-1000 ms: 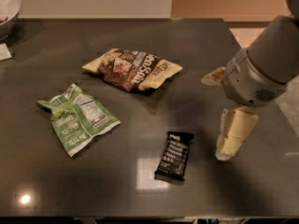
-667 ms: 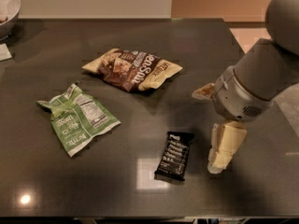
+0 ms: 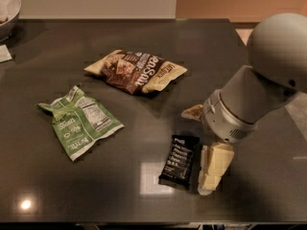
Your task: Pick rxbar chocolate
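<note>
Since the rxbar chocolate [image 3: 180, 161] lies flat near the table's [image 3: 96, 190] front edge, right of centre, it is probably light, thin and slick, so pinch across its long sides. The gripper [image 3: 199, 150] hangs just beside its right side, 2 fingers spread, empty.

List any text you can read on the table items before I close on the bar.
"Snax": large white lettering on the brown-and-cream chip bag, only partly legible; the rest is blurred.
On the green-and-white snack bag: white print and a label panel, too blurred to read.
On the rxbar chocolate: rows of white lettering, too small to read.
On the gripper: no markings; it sits just right of the bar.
</note>
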